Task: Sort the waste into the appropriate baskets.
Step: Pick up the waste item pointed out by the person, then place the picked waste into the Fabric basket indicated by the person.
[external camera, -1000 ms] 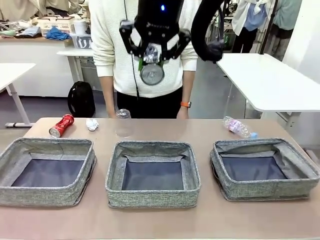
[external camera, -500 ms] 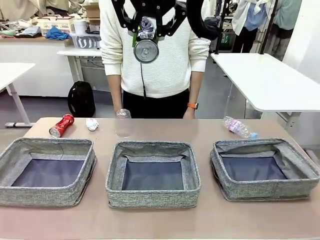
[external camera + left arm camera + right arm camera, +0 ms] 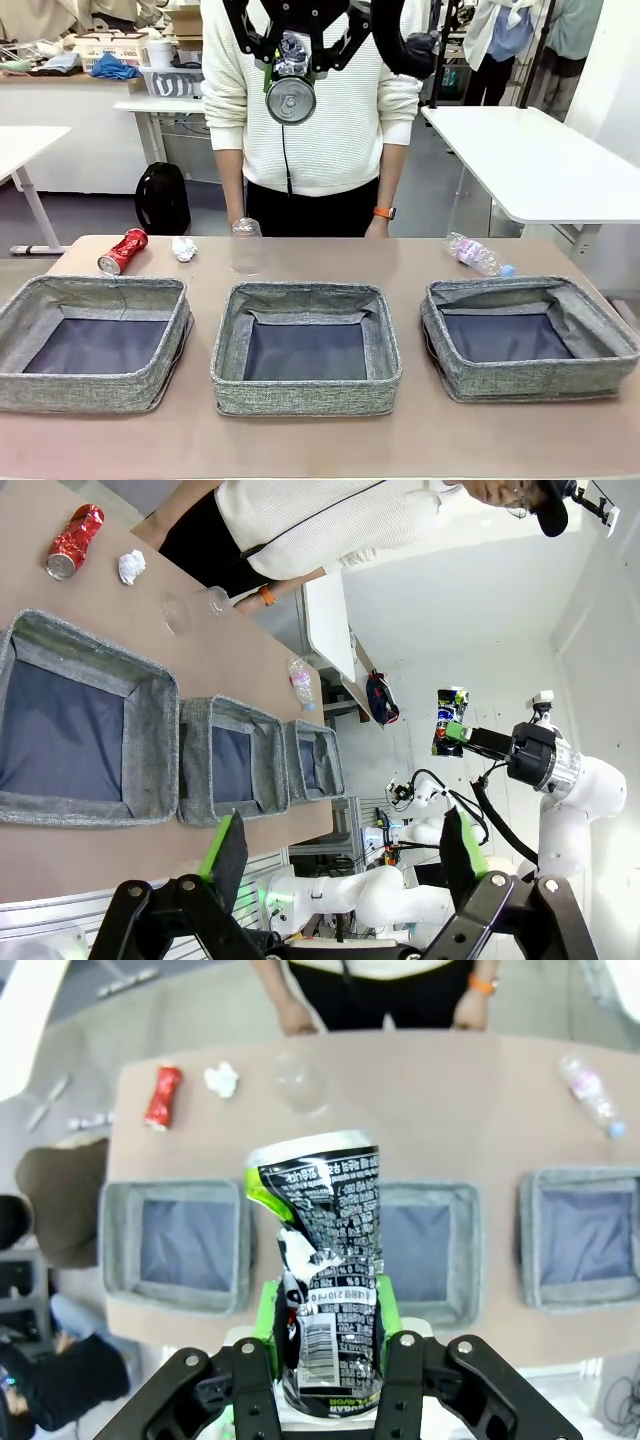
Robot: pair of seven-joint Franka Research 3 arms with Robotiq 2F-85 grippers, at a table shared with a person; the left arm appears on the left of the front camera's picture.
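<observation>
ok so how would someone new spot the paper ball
Start at the left basket and look past its far rim. There, between the crushed red can and the clear plastic cup, lies the crumpled white paper ball: the only white, opaque lump, smaller than either.

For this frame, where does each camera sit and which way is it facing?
Front: fixed on the robot's side, facing across the table and baskets at the person; right gripper up high, shut on the dark can.
Left wrist: raised, rolled sideways, looking down along the table; own open left gripper at the bottom, right gripper far off.
Right wrist: high above, looking straight down at the table; own gripper clamps the dark can.
Shared: all three show the dark can and baskets.
</observation>
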